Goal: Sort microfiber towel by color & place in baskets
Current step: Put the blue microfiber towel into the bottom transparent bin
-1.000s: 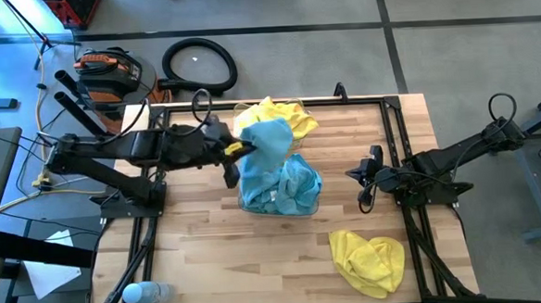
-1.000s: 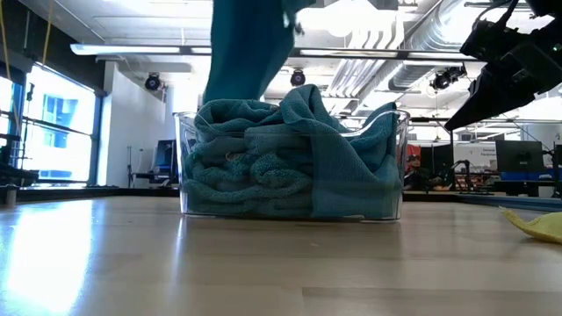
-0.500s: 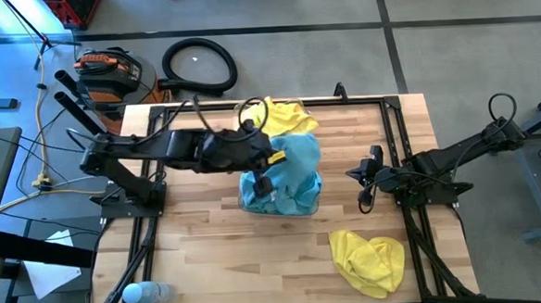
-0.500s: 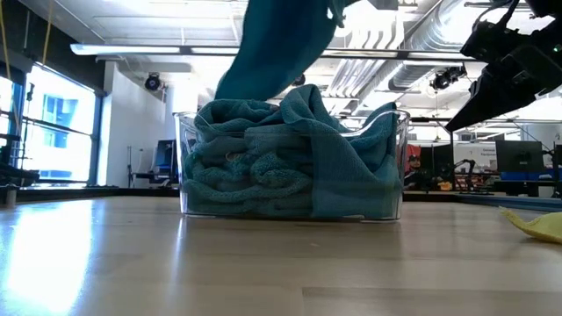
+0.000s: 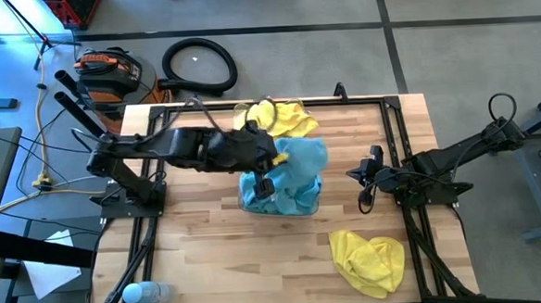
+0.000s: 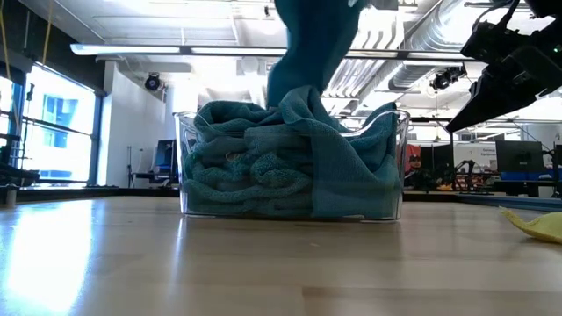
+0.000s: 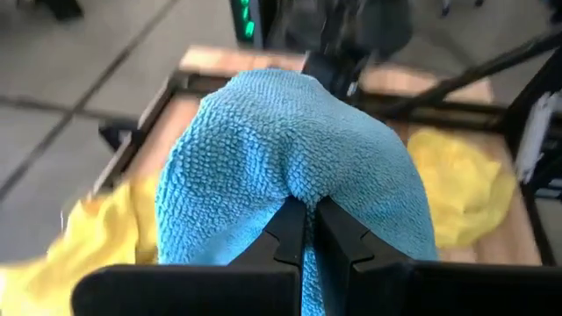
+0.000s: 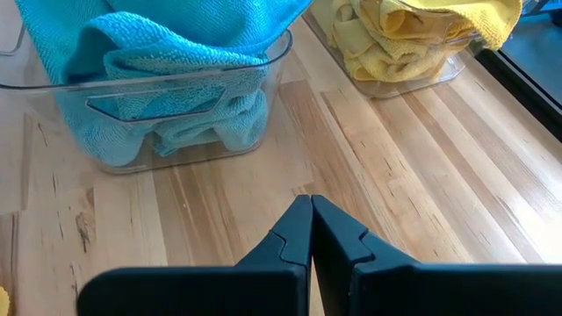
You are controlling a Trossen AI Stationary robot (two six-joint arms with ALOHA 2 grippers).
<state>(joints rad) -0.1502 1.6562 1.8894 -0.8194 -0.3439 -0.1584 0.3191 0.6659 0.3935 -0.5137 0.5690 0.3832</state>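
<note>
Overhead, fuzzy turquoise towel (image 7: 290, 149) draped, bunched, nubby weave.

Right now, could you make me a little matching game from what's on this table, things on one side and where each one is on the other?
Things:
1. blue towel
2. loose yellow towel
3. right gripper
4. water bottle

Places:
A. table's front left corner
B. pinched in the left gripper above the blue-filled basket
C. flat on the table, front right
D. shut, empty, right of the baskets

Pairs: 1-B, 2-C, 3-D, 4-A
</note>
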